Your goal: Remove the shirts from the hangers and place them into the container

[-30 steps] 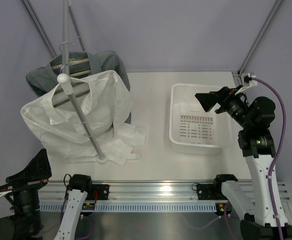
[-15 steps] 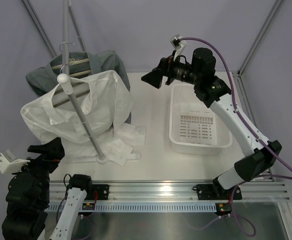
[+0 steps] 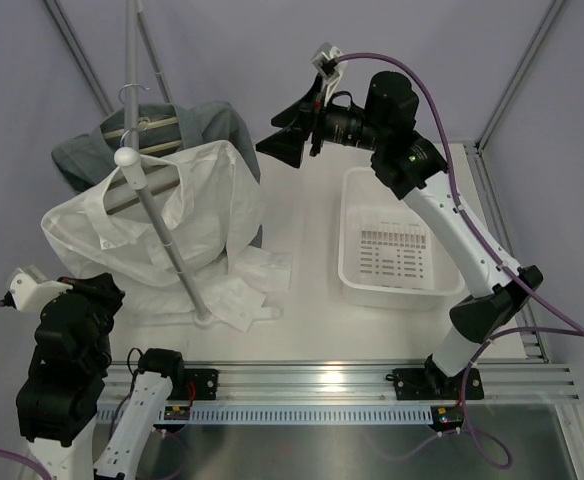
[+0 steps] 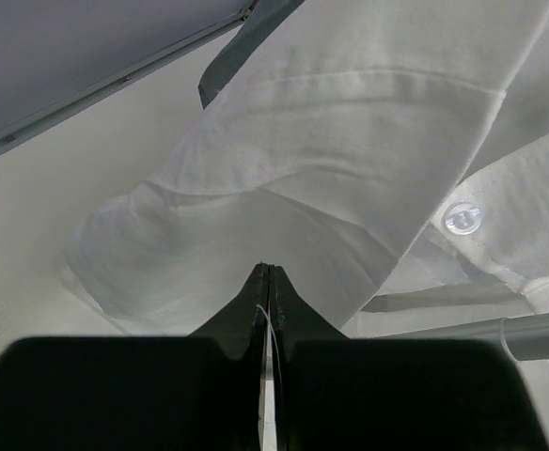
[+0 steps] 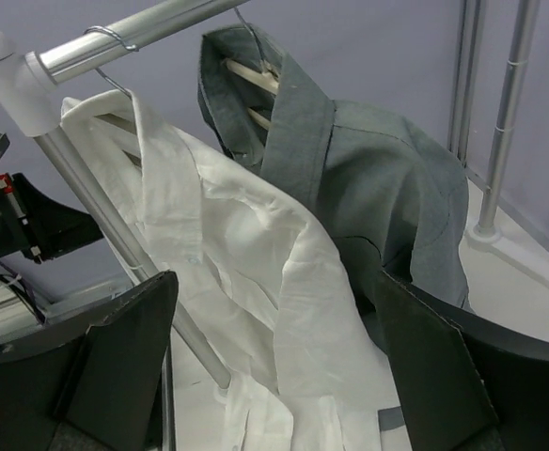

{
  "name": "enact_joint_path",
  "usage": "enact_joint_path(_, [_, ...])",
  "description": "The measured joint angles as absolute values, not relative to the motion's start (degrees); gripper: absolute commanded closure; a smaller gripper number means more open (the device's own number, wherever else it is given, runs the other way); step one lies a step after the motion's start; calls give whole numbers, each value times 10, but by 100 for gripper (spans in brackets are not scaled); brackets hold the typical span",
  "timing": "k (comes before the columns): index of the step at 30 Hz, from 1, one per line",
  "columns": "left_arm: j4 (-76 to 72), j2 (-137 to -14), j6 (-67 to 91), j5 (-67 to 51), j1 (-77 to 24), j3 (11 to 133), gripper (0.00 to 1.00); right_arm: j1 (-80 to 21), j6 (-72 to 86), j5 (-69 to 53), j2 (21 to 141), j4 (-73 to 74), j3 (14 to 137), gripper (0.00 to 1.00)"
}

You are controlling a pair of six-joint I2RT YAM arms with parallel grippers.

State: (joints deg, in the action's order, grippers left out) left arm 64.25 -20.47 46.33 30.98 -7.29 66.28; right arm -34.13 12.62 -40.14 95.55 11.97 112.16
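Observation:
A white shirt (image 3: 162, 230) hangs on a wooden hanger (image 3: 137, 185) from the grey rail, its tail lying on the table. Behind it the grey-green shirt (image 3: 212, 125) hangs on its own hanger (image 5: 251, 75). My left gripper (image 3: 102, 290) is shut at the white shirt's lower left edge. In the left wrist view its tips (image 4: 269, 268) meet just before a fold of white cloth (image 4: 350, 141), with no cloth between them. My right gripper (image 3: 287, 135) hovers wide open beside both shirts, framing the white shirt (image 5: 246, 254). The container (image 3: 347, 230) stands empty at the right.
The grey rail pole (image 3: 162, 240) slants over the white shirt down to a foot on the table. A metal upright (image 5: 500, 122) stands behind the grey-green shirt. Frame struts run along the back corners.
My right arm swung from beside the container up and left to the shirts. The left arm came down from the near-left corner to the white shirt's edge and its jaws closed.

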Motion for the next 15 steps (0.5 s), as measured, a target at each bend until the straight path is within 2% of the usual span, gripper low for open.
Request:
enact_joint_path(6, [631,-246,464,343,-73,673,100,-345,106,-451,1026,136,1232,11])
enact_joint_path(10, [627,-267,466,368,-73,672,100,-348,90,-487,1091,141,1292,22])
enact_joint_path(13, [619,-274,466,391,-73,668,100,-352,75,-502,1134,149,1315,27])
enact_joint_path(15, [612,-280,466,407,-73,666,100,-355,65,-506,1154,153,1319,27])
